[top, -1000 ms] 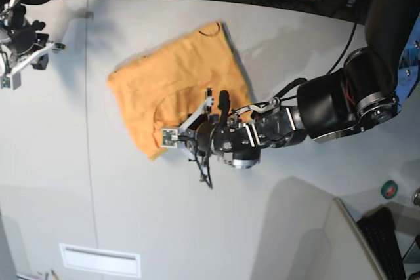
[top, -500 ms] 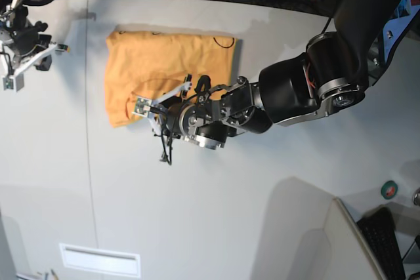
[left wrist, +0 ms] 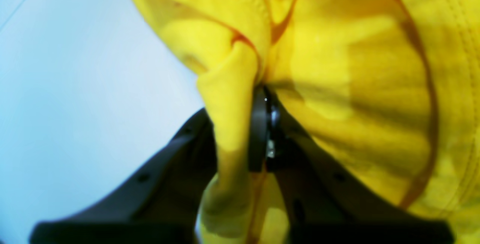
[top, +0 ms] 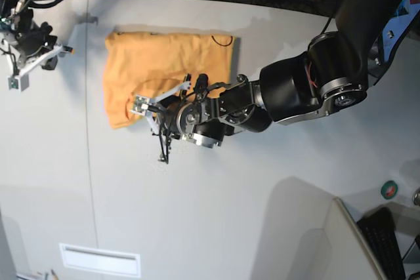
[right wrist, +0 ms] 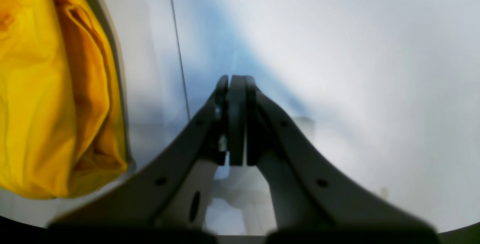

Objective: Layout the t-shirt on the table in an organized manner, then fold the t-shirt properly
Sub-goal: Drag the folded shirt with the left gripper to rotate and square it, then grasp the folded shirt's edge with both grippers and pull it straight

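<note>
Partly folded orange-yellow t-shirt (top: 164, 63), bunched lower edge

No legible text, label, brand, number or sign anywhere in these views.

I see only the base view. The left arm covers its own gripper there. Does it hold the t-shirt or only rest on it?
Observer: In the left wrist view the left gripper is shut on a bunched fold of the t-shirt.
Operator: Is cloth also below the fingers?
Observer: Yes, yellow cloth hangs down between the finger arms toward the camera.
Operator: The right gripper is small in my view. Does it hold something?
Observer: No. In the right wrist view the right gripper is shut with nothing between its tips, above the bare table; the t-shirt lies off to one side.
</note>
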You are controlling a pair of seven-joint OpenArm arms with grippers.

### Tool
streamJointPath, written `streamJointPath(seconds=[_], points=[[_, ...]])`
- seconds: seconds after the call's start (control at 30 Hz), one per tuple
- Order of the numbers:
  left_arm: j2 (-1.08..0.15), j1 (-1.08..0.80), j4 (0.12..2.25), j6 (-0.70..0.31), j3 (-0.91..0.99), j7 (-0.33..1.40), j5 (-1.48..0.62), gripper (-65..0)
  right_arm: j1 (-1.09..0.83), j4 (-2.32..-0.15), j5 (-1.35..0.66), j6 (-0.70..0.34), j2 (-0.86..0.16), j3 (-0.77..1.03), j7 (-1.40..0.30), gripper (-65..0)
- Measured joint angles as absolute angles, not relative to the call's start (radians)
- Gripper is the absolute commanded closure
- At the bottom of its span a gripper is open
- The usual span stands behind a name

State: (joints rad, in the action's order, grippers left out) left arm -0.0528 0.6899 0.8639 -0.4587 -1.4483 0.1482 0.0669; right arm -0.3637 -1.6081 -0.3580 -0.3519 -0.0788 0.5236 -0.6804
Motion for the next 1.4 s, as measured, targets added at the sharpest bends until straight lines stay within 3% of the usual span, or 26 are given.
streamJointPath(seconds=[0.07,0.17,0.47,0.6,0.63,0.73,0.87,1.03,1.23,1.4], points=[[-0.056,0.686,0.891,-0.463,-1.404,0.157,0.07,-21.2,-0.364,-1.608,-0.358,-0.352,-0.08,0.524,-0.68,0.0],[-0.049,0.696,0.92,-0.457,-1.36,0.176,0.066,-31.9,-0.363,-1.608,-0.358,-0.352,-0.076,0.524,-0.68,0.0],[-0.056,0.684,0.97,-0.461,-1.195,0.233,0.067,-34.6,-0.364,-1.608,-0.358,-0.352,-0.078,0.524,-0.68,0.0],[-0.062,0.644,1.036,-0.46,-0.992,0.234,0.065,-31.9,-0.374,-1.639,-0.354,-0.352,-0.077,0.521,-0.683,0.0],[-0.069,0.622,1.068,-0.461,-0.92,0.253,0.06,-27.3,-0.385,-1.663,-0.358,-0.352,-0.078,0.521,-0.682,0.0],[-0.084,0.524,1.202,-0.44,-0.719,0.414,-0.002,0.0,-0.414,-1.736,-0.353,-0.347,-0.075,0.511,-0.682,0.0],[-0.119,0.328,1.429,-0.447,-0.556,0.485,-0.137,0.0,-0.472,-1.843,-0.358,-0.35,-0.063,0.395,-0.682,0.0],[-0.221,0.065,1.571,-0.442,-0.461,0.538,-0.147,0.0,-0.499,-1.879,-0.358,-0.352,-0.064,0.233,-0.683,0.0],[-0.224,-0.101,1.555,-0.451,-0.467,0.523,-0.161,0.0,-0.495,-1.824,-0.355,-0.352,-0.064,0.164,-0.676,0.0],[-0.242,-0.131,1.502,-0.441,-0.457,0.534,-0.146,0.0,-0.492,-1.732,-0.358,-0.349,-0.062,0.163,-0.669,0.0]])
